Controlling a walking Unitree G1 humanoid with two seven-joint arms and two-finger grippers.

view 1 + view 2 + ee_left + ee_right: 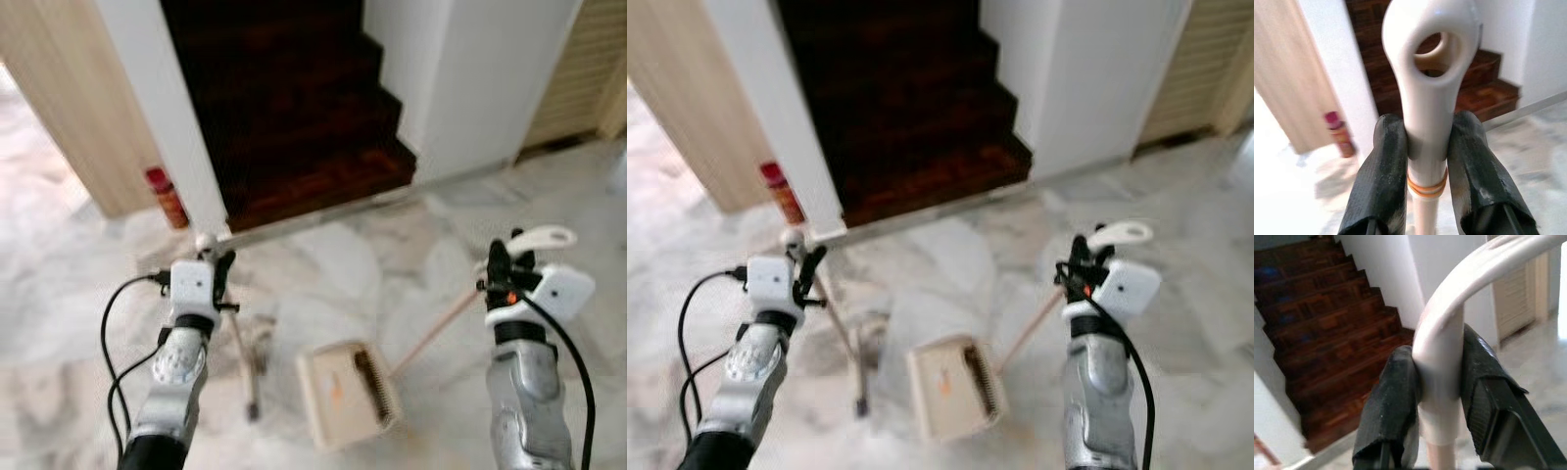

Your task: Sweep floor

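My left gripper (217, 266) is shut on the top of a cream broom handle (1427, 112), just below its hanging hole. The handle runs down to the marble floor (402, 250), ending near a blurred broom head (255, 377). My right gripper (502, 257) is shut on the dustpan's long handle (1440, 382), right under its curved loop grip (542, 237). The thin pole slants down to the cream dustpan (338, 392), which lies on the floor between my arms with a dark comb along its right side.
Dark wooden stairs (294, 108) rise straight ahead between white walls (171, 117). A red spray can (167, 198) stands at the foot of the left wall, beside a light wooden panel (69, 98). A louvred door (578, 69) is at the far right.
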